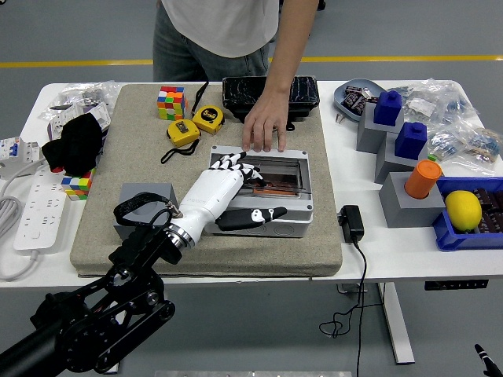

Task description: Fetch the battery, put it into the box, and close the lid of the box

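A grey box (295, 222) with a clear lid (275, 171) sits on the grey mat (141, 157). The lid lies down flat over the box. Something orange, likely the battery (273, 188), shows dimly through the lid. My left hand (236, 177) lies flat on the lid with its fingers spread and its thumb over the box's front wall. A person's hand (265, 126) presses on the box's far edge. Only the tip of my right hand is in view, at the bottom right corner.
Two yellow tape measures (196, 124), a Rubik's cube (172, 102) and a black tray (271, 93) lie behind the box. A small grey block (141, 196) sits left of it. A black adapter (352, 222), grey stands with blue and orange pieces (397, 149) and a blue bin (471, 212) stand on the right.
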